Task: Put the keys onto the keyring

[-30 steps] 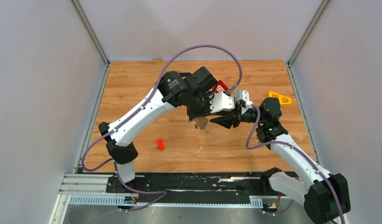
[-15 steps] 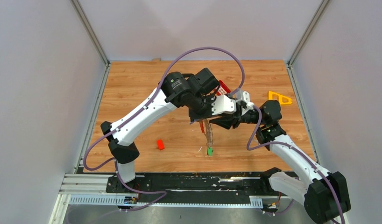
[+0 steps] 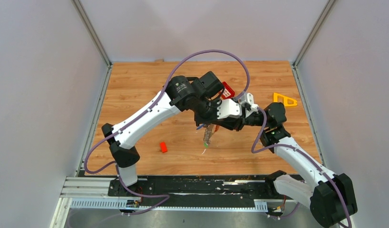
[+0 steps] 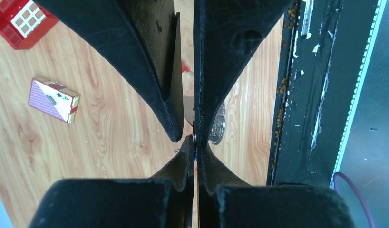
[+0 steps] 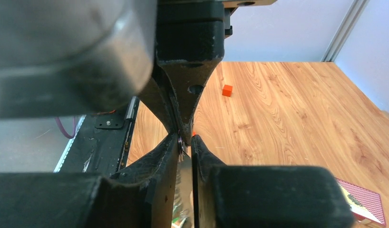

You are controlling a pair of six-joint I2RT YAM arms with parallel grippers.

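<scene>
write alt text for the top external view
The left gripper and right gripper meet tip to tip above a wooden table, a green-tipped keyring fob dangling beneath them. A small red block lies to their left, a yellow triangle at far right.

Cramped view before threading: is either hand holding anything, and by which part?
The left hand pinches the keyring by its metal ring; the rest dangles. Whether the right hand grips anything: unclear.

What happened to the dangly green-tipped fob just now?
The green-tipped keyring fob, hanging below the left gripper and right gripper where they meet, swung back up and slightly left after dropping low. The red block and yellow triangle stayed put; the arms barely shifted.
</scene>
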